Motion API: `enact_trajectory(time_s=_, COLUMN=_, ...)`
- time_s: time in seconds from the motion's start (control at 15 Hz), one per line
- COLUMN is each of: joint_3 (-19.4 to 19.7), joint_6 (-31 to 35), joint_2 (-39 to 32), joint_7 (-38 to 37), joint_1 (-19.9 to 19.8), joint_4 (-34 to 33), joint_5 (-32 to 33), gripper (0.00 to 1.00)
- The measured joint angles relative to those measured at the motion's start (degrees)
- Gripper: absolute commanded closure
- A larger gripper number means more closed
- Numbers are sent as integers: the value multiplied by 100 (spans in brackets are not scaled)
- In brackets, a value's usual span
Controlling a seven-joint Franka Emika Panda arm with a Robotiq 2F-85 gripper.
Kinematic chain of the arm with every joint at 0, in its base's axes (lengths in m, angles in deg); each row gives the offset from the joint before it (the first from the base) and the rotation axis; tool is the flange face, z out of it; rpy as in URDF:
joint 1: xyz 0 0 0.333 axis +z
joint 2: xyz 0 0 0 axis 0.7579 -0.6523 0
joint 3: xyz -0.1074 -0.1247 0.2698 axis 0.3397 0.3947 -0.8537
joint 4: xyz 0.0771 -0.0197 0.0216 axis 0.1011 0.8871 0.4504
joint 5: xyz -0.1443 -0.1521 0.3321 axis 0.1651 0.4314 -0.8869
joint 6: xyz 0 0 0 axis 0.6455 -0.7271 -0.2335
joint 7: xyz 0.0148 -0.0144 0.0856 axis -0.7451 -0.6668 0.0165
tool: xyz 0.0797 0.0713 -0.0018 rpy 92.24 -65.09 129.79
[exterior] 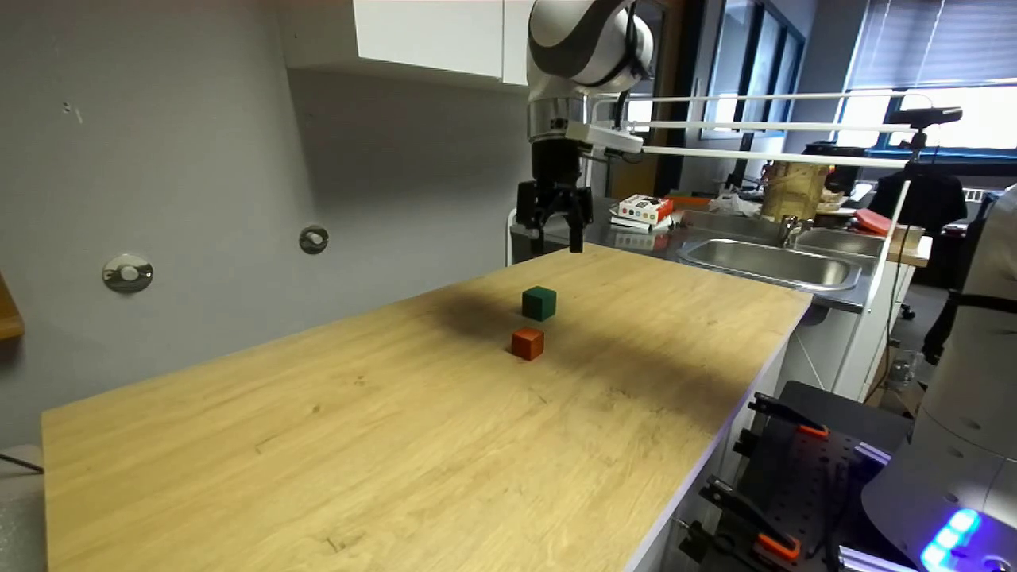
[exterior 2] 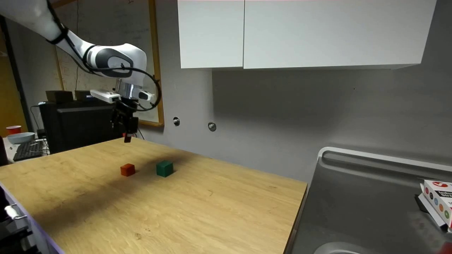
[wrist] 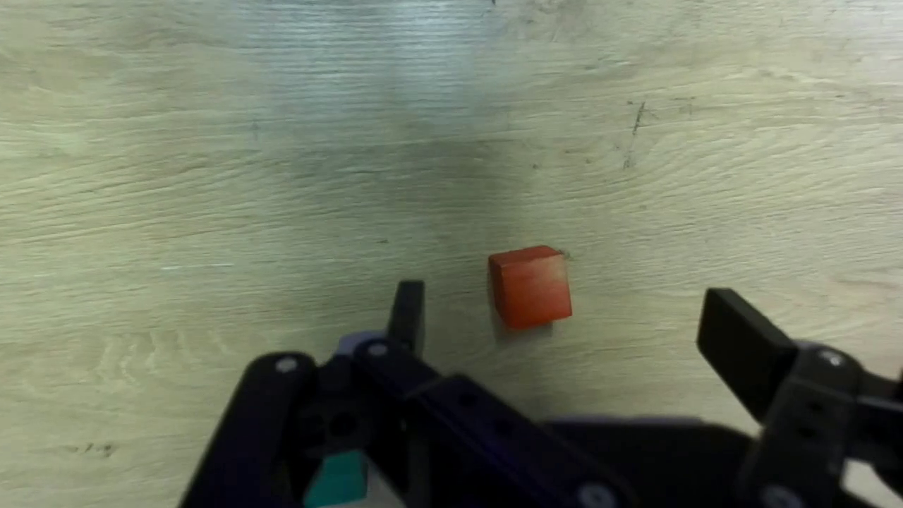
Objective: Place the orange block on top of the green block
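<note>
The arm (exterior 2: pixel 31 16) sloped down from the left in an exterior view, its wrist (exterior 2: pixel 130 90) hanging downward. The gripper (exterior: pixel 557 245) hung below it, jaws spread apart. In an exterior view the base (exterior: pixel 929 445) stood at near right, its light (exterior: pixel 947 538) glowing blue.

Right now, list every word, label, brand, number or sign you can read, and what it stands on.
No text reads for certain.
White box: lettering on a black strip, blurred and cut off by the picture's edge; red emblem, no readable word.
Small dark box: pale marks, too small to read.
Keyboard: any key legends too small to read.
Orange block, green block: no lettering visible.
</note>
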Motion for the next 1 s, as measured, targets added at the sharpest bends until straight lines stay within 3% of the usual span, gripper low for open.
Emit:
enact_trajectory(time_s=0.33, joint_3=-69, joint_6=-21, joint_2=-1035, joint_7=-2, joint_1=57, joint_4=-583, joint_5=-183, gripper=0)
enact_trajectory(time_s=0.93, joint_3=-77, joint_6=-536, joint_2=-2532, joint_7=-193, joint_1=245, joint_4=-1645, joint_5=117, gripper=0)
enact_trajectory(time_s=1.0, joint_3=-77, joint_6=-616, joint_2=-2657, joint_7=-193, joint_1=254, joint_4=-1750, joint_5=145, gripper=25)
